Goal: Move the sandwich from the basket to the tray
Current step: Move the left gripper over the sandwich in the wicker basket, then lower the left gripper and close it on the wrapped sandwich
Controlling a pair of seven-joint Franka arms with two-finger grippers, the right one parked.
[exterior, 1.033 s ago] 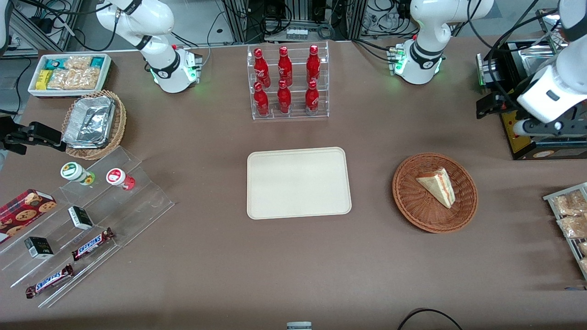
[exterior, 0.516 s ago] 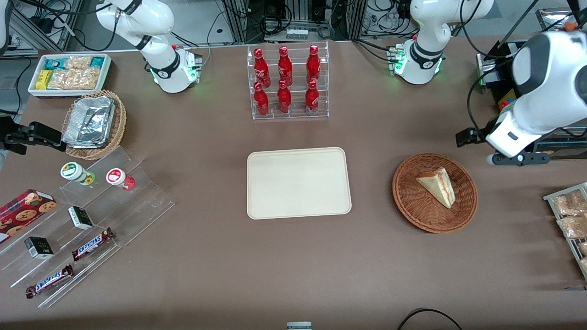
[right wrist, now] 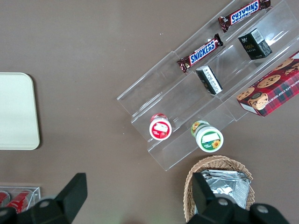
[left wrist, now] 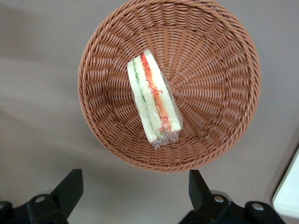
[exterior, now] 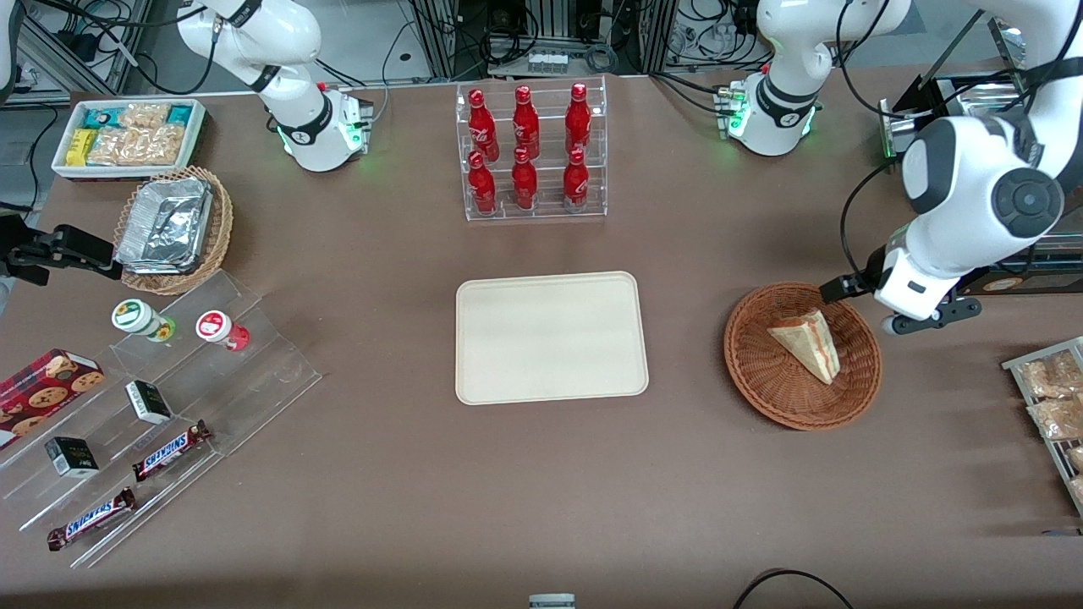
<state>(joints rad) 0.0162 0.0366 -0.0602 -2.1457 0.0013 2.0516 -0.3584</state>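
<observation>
We have our gripper (left wrist: pixel 133 196) hovering above the basket (exterior: pixel 766 385) with fingers spread apart, the sandwich (exterior: pixel 806 342) ungrasped, the tray (exterior: pixel 550 337) bare.

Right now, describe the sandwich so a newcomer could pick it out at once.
Toward the working arm's end of the table sits a round reddish-brown wicker basket, with the gripper above its rim, jaws open. Inside lies the sandwich, a pale wrapped wedge with red, orange and green layers, unlike the beige bagged snacks nearby.

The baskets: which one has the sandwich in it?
The reddish-brown basket under the gripper, holding the sandwich. The tan basket holds foil containers instead.
</observation>
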